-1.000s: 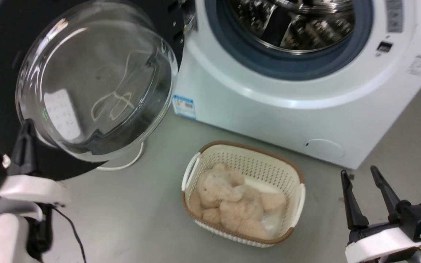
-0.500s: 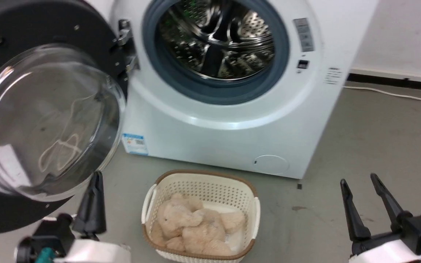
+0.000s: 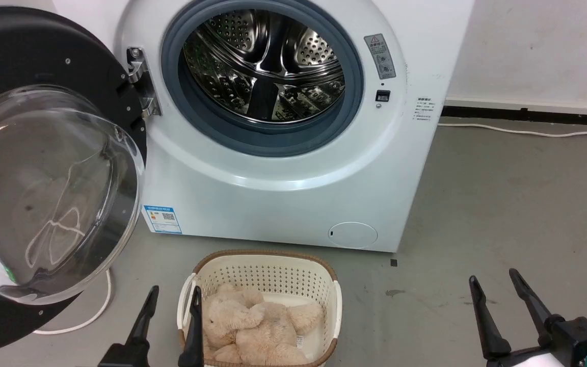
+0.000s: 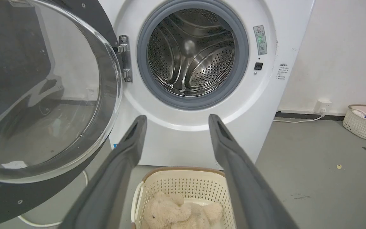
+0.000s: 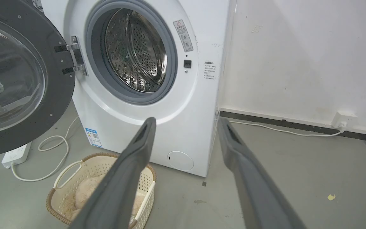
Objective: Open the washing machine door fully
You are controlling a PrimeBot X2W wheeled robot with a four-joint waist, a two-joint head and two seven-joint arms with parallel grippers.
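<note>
- surroundings: laundry basket (image 3: 265,253), cream with a brown rim, on the grey floor just in front of the washing machine (image 3: 273,204). it holds a beige plush toy (image 3: 252,326).
- white cable (image 3: 95,316) looped on the floor below the door. power strip (image 5: 16,155) beside it.
- wall socket (image 5: 345,120) with a cord along the skirting, to the machine's right. second basket (image 4: 362,122) against the wall, well apart.
- in the way: the laundry basket lies between the left gripper (image 3: 176,289) and the machine front.
- washing machine door (image 3: 54,61): swung out to the left of the steel drum (image 3: 263,66) opening, hanging upright on the metal hinge (image 3: 140,81) at the opening's left edge. its inner face and bulging glass bowl (image 3: 44,193) are turned toward the robot. the door is round, with no long axis. the grey gasket (image 3: 252,140) is fully exposed.
- machine front: blue label (image 3: 162,219) low left, round flap (image 3: 353,235) low right.
- left gripper: fingers spread apart, holding nothing, one finger over the basket's left rim, clear of the door.
- right gripper (image 3: 492,275): fingers spread apart, holding nothing, above bare floor to the machine's right.
</note>
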